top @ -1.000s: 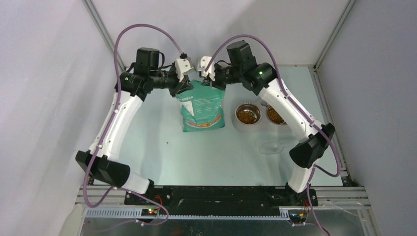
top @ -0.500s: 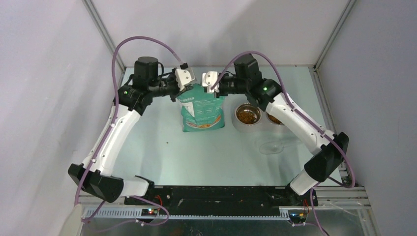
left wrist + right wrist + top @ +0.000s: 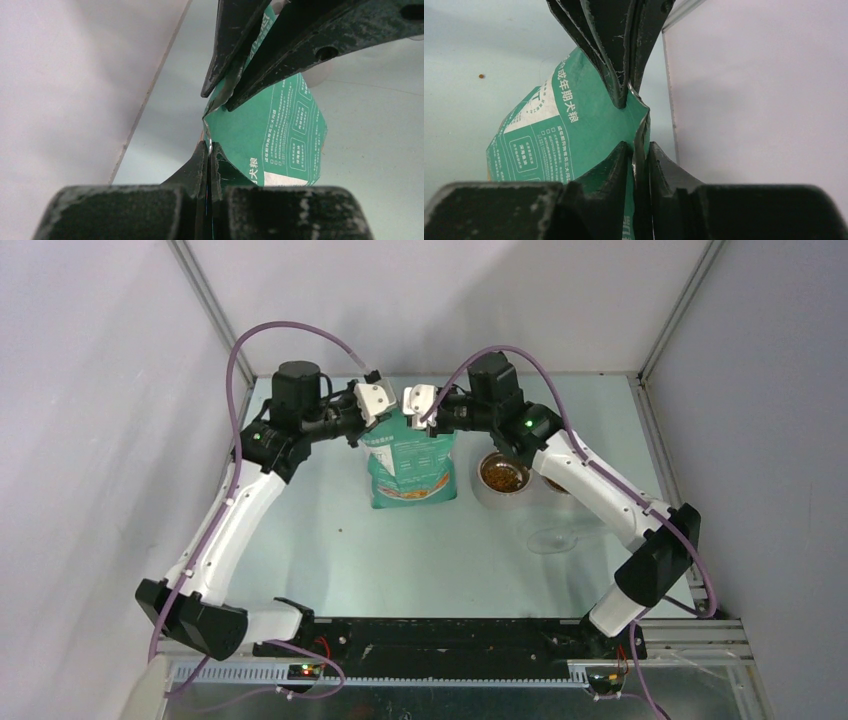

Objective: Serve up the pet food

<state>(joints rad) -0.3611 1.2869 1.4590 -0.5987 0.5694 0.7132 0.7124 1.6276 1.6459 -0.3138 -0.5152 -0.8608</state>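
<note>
The pet food [image 3: 503, 474] is brown kibble lying in a steel bowl [image 3: 480, 490] right of the teal-green bag [image 3: 410, 465]. The bag stands upright at the middle back of the table. My left gripper [image 3: 209, 149] is shut on the left end of the bag's top edge. My right gripper [image 3: 638, 150] straddles the right end of that edge, its jaws slightly apart with the rim loose between them. Each wrist view shows the other gripper's fingers [image 3: 235, 45] at the top of the picture, on the same rim.
A second steel bowl [image 3: 546, 484] is mostly hidden under my right arm. A clear plastic scoop [image 3: 553, 539] lies on the table in front of the bowls. One stray pellet [image 3: 341, 531] lies left of the bag. Enclosure walls stand close behind it.
Both grippers have stayed in about the same place at the bag's top. The left jaws have closed tight on the edge; the right jaws have parted a little.
</note>
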